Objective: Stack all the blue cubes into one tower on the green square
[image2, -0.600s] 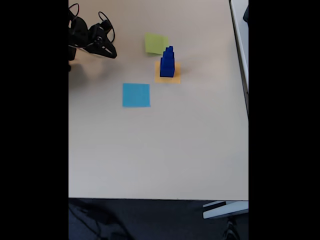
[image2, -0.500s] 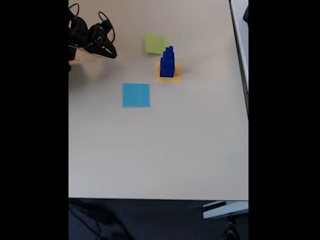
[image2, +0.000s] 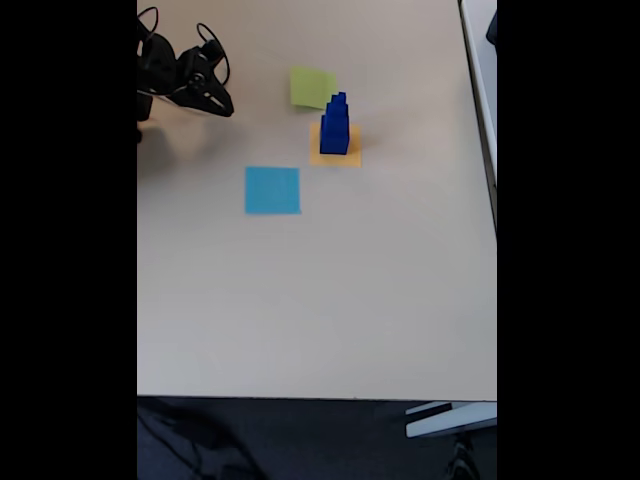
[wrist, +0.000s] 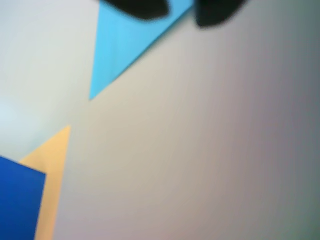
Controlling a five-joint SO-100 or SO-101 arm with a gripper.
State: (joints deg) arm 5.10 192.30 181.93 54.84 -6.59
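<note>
On the pale desk (image2: 330, 300), nothing has shifted since a moment ago. Nearest the front edge lies the light blue square (image2: 272, 190). Beyond it the blue cubes (image2: 335, 128) stand stacked as a tower on the orange-yellow square (image2: 350, 157), just short of the green square (image2: 313, 87). At the far left corner the gripper (image2: 215, 100) hovers unchanged; whether its fingers are spread cannot be told.

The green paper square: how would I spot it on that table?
On the beige table, find the tower of dark blue cubes standing on an orange-yellow square. The lime-green paper square lies just beyond it, bare, like the light blue square nearer the camera.
</note>
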